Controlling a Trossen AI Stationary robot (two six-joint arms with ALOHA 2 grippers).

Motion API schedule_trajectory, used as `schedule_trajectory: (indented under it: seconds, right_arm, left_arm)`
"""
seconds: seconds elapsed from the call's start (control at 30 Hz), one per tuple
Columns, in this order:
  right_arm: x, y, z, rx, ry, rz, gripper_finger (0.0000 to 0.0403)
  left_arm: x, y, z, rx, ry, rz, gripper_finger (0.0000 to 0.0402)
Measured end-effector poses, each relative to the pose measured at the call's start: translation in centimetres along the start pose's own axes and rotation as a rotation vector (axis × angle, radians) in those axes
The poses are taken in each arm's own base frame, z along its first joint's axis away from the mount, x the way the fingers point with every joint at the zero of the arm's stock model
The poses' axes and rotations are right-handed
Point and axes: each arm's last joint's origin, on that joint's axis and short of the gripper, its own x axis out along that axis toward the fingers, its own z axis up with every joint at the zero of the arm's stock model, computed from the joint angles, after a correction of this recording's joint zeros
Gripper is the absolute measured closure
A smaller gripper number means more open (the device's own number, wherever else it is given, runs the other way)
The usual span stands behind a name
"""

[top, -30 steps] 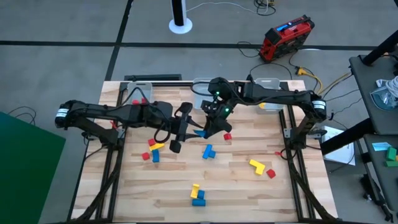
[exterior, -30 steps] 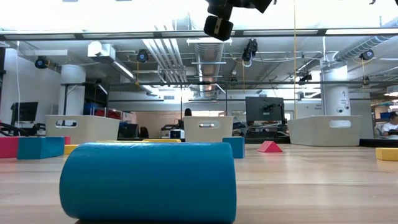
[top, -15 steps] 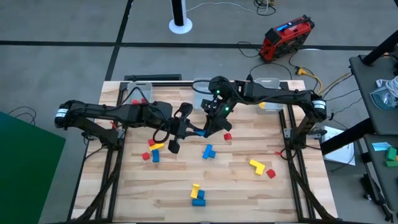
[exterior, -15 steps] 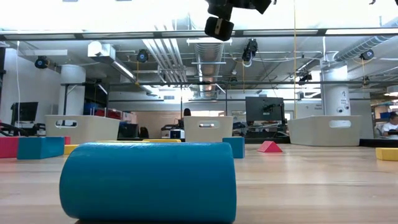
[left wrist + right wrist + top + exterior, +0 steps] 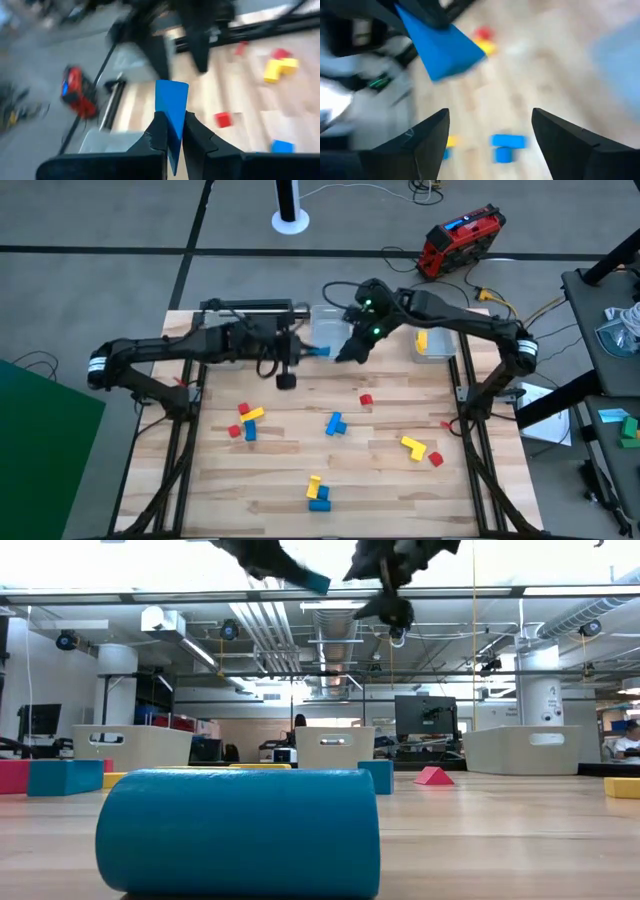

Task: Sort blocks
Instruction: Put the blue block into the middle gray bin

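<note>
My left gripper (image 5: 308, 350) is shut on a blue wedge-shaped block (image 5: 321, 352), raised above the table near the middle clear bin (image 5: 322, 322) at the far edge. The low view shows the block (image 5: 317, 583) high up. My right gripper (image 5: 349, 352) hangs open just to the block's right; in its wrist view its fingers (image 5: 425, 145) stand wide apart with the wedge (image 5: 442, 47) beyond them. Other blocks lie on the wood: a red one (image 5: 366, 399), a blue one (image 5: 334, 423), a yellow one (image 5: 411, 445). My left gripper pinches the blue wedge's two flat faces (image 5: 171, 122) between its two fingers (image 5: 159, 131). The thin wedge stands on edge between them and sticks out past their free ends (image 5: 171, 95). It is lifted clear of the table.
Three clear bins line the far edge; the right one (image 5: 436, 345) holds a yellow block, the left one (image 5: 222, 330) red ones. A red, yellow and blue cluster (image 5: 246, 420) lies at the left, a yellow-blue pair (image 5: 317, 492) near the front. A big blue cylinder (image 5: 240, 832) fills the low view.
Both grippers have gone from the table's middle toward the far edge. My left gripper has carried the blue wedge up and toward the middle bin, staying shut on it. My right gripper has moved alongside, to the wedge's right.
</note>
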Motion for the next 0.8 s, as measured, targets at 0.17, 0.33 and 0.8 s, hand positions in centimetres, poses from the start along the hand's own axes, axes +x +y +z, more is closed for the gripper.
schedule_trajectory:
  seconds: [0.17,0.33,0.8]
  right_arm:
    - [-1.8,-0.5,-0.2,0.01,-0.057,-0.161,0.0168]
    - [-2.0,-0.6,-0.2,0.003,-0.062,-0.171,0.0198]
    - [-1.8,-0.9,-0.6,-0.01,-0.009,-0.192,0.0268]
  left_arm:
    - [1.8,2.9,-1.9,-0.188,0.078,0.081,0.0395]
    - [4.3,3.9,-3.4,-0.305,0.169,0.1,0.0396]
    - [11.4,6.8,-4.2,-0.304,0.652,0.047,0.0396]
